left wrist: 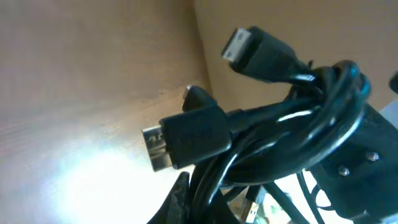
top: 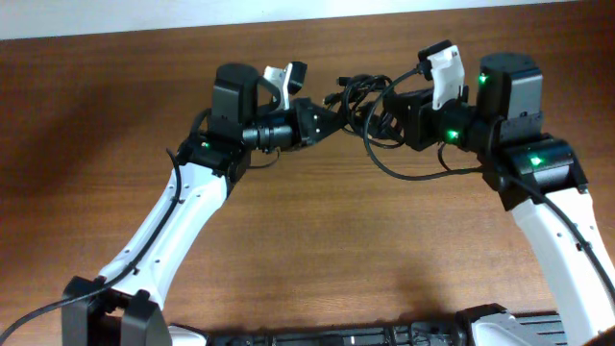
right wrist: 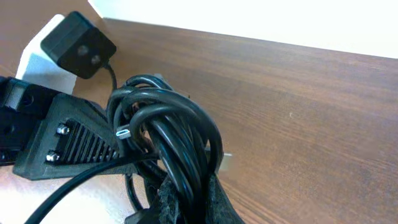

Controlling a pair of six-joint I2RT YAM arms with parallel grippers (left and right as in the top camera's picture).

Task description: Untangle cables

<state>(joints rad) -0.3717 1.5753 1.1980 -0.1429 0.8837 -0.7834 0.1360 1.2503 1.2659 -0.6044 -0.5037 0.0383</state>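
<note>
– Cables (top: 357,94): where are they?
– Held clear of the table (top: 317,240), strung between the two arms as one knotted bundle. The right gripper (top: 394,111) is clamped on its end of the coils. The left gripper (top: 325,115) looks pinched on the other end, though its pads are mostly hidden.
– Any progress?
– Little, I'd judge. Two plugs (left wrist: 158,146) stick out free, but the loops wrap each other tightly. Drawing the strands apart and laying them out separately is all to come.
</note>
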